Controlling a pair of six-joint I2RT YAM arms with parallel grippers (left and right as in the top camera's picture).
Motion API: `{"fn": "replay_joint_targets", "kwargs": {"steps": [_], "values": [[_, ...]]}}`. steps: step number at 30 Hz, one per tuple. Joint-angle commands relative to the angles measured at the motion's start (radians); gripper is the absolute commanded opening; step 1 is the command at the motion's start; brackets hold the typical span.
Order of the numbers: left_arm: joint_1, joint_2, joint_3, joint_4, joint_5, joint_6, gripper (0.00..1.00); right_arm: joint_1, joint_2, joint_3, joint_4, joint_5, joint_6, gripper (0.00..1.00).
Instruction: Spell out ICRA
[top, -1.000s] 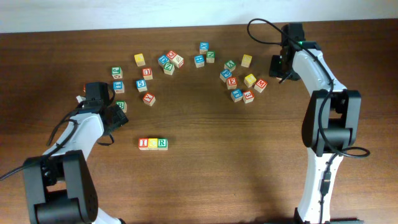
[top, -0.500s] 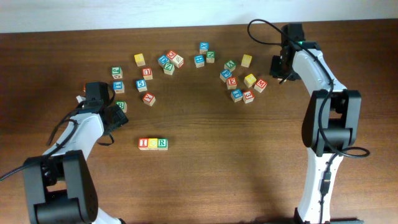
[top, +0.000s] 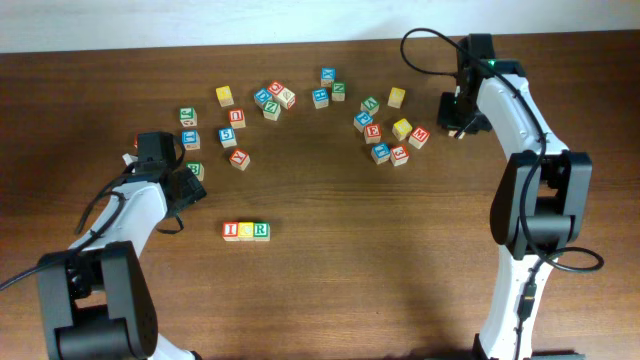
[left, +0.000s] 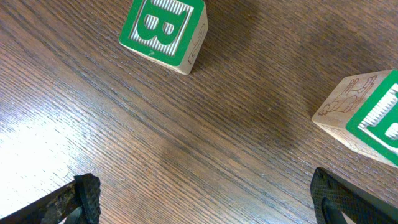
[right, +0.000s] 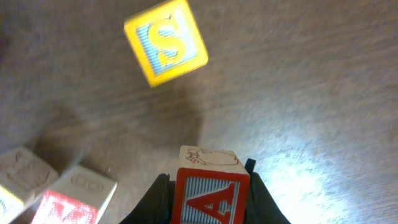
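Here, right end effector (right: 210, 186) clamped on A cube (right: 211, 200), S cube (right: 166, 42) nearby, left end effector (left: 205, 202) apart near B cube (left: 165, 31).

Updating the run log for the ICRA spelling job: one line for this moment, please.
right tool: shut on A block | left tool: open, empty, by B block | row set: I block, yellow block, R block
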Motion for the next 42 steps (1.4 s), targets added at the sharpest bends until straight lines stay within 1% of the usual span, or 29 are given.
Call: {"fn": "replay_joint_targets", "kwargs": {"steps": [1, 5, 11, 14, 22, 23, 24, 28, 33, 42], "values": [[0.001, 0.008, 0.010, -0.001, 0.000, -0.002, 0.99, 0.001, -0.029, -0.001, -0.027, -0.043, 0.007, 0.19], [0.001, 0.008, 0.010, -0.001, 0.000, -0.002, 0.99, 0.007, -0.050, -0.001, -0.060, -0.045, 0.007, 0.19], [0.001, 0.008, 0.010, -0.001, 0.000, -0.002, 0.99, 0.071, -0.123, 0.000, -0.110, -0.044, 0.007, 0.19], [0.001, 0.008, 0.010, -0.001, 0.000, -0.002, 0.99, 0.129, -0.154, 0.000, -0.142, -0.045, 0.007, 0.19], [0.001, 0.008, 0.010, -0.001, 0.000, -0.002, 0.99, 0.365, -0.161, -0.001, -0.225, -0.045, 0.008, 0.18], [0.001, 0.008, 0.010, -0.001, 0.000, -0.002, 0.99, 0.393, -0.159, -0.001, -0.228, -0.045, 0.023, 0.18], [0.001, 0.008, 0.010, -0.001, 0.000, -0.002, 0.99, 0.438, -0.156, -0.002, -0.231, -0.045, 0.074, 0.18], [0.001, 0.008, 0.010, -0.001, 0.000, -0.002, 0.99, 0.531, -0.139, -0.011, -0.227, -0.044, 0.169, 0.18], [0.001, 0.008, 0.010, -0.001, 0.000, -0.002, 0.99, 0.605, -0.121, -0.079, -0.170, -0.045, 0.244, 0.18], [0.001, 0.008, 0.010, -0.001, 0.000, -0.002, 0.99, 0.659, -0.119, -0.220, -0.051, -0.045, 0.245, 0.18]]}}
